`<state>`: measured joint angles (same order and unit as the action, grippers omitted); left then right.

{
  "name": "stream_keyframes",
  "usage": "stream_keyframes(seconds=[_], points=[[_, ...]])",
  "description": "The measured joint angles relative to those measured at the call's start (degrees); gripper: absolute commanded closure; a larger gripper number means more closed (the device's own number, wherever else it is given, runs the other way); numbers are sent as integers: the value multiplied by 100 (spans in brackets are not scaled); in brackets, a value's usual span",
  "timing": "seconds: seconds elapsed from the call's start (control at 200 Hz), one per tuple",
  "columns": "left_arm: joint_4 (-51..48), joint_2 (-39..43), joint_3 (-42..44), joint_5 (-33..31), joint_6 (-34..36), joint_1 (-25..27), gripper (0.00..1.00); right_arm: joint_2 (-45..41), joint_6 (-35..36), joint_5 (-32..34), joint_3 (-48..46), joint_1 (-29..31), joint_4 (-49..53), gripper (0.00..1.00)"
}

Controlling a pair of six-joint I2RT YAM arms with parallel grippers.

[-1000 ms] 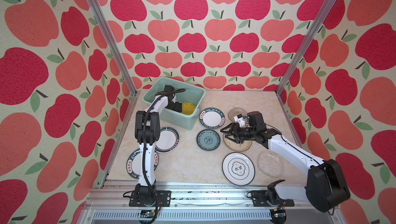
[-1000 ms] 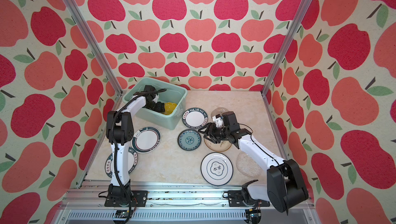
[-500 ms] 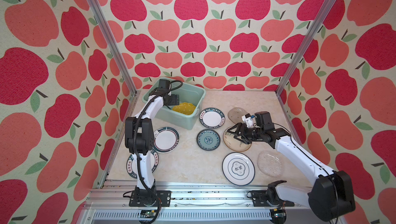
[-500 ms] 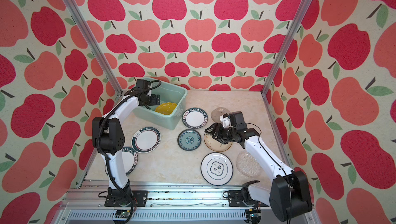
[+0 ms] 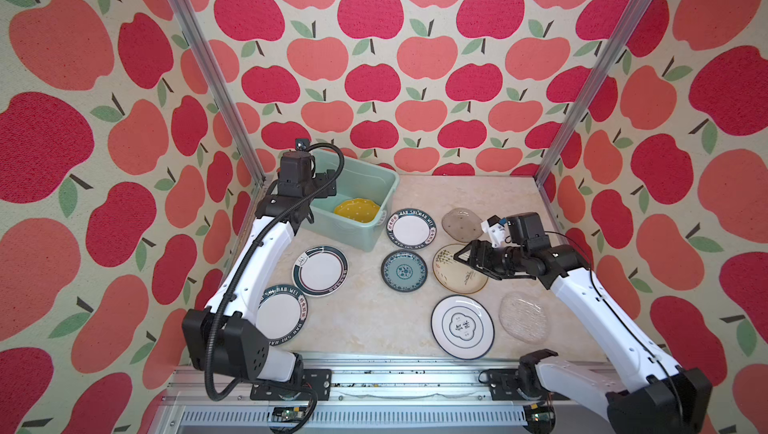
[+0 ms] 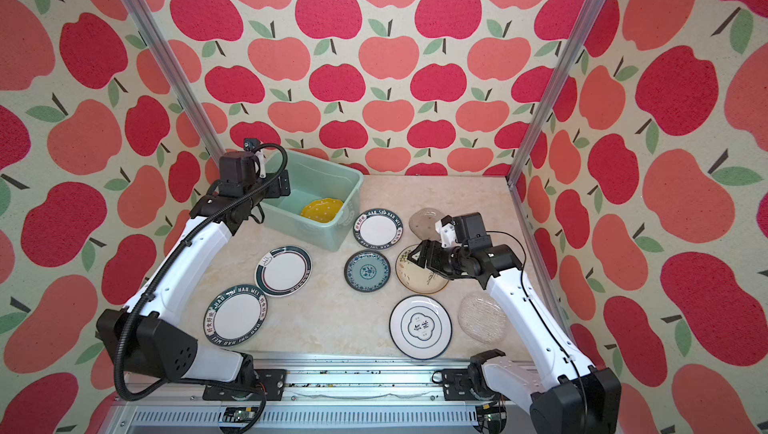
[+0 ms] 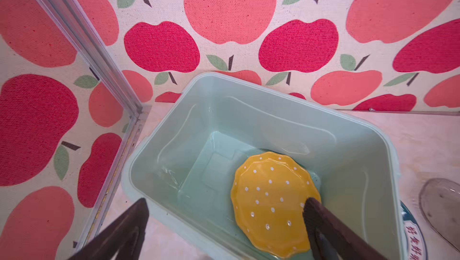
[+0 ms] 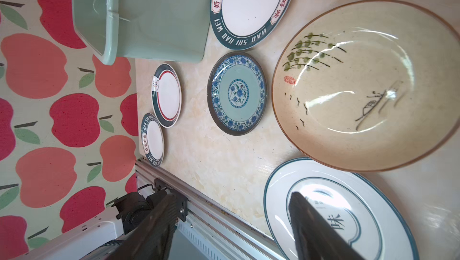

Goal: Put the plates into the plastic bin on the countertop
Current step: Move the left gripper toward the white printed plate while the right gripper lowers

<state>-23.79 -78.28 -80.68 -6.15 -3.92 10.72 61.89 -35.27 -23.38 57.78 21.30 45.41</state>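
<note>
The pale green plastic bin [image 5: 390, 186] stands at the back left of the countertop [image 5: 365, 319]. A yellow dotted plate [image 5: 356, 210] [image 7: 273, 204] lies tilted inside it. My left gripper [image 5: 326, 184] [image 7: 225, 202] hangs open and empty above the bin's left end. My right gripper [image 5: 465, 259] [image 8: 234, 196] is open and empty, low over the cream bamboo plate [image 5: 451, 280] [image 8: 368, 84]. A teal patterned plate [image 5: 404, 270] and a lettered-rim plate [image 5: 410, 229] lie beside the cream one.
More plates lie flat on the countertop: a green-rimmed one [image 5: 320, 270], a second lettered one [image 5: 280, 313] partly under the left arm, a white one with characters [image 5: 462, 326], and two glass ones [image 5: 462, 224] [image 5: 524, 316]. Apple-patterned walls and aluminium rails [image 5: 374, 369] close the space.
The left gripper has opened wide and drawn back up and leftward out of the bin, leaving the yellow plate inside. The right gripper has opened wider and shifted slightly right over the cream plate.
</note>
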Motion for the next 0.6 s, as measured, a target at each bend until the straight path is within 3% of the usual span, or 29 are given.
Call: stream_keyframes(seconds=[0.12, 0.325, 0.455, 0.6], points=[[-461, 975, 459, 664, -487, -35, 1, -142, 225, 459, 87, -7, 772, 19], [-1836, 1978, 750, 1541, -2273, 529, 3, -269, 306, 1102, -310, -11, 1554, 17], [-2535, 2129, 1266, 2131, -3239, 1281, 3, -402, 192, 1314, -944, -11, 1694, 17], [-2876, 2028, 1738, 2323, -4002, 2553, 2, -654, -85, 1346, -1687, -9, 1687, 16]])
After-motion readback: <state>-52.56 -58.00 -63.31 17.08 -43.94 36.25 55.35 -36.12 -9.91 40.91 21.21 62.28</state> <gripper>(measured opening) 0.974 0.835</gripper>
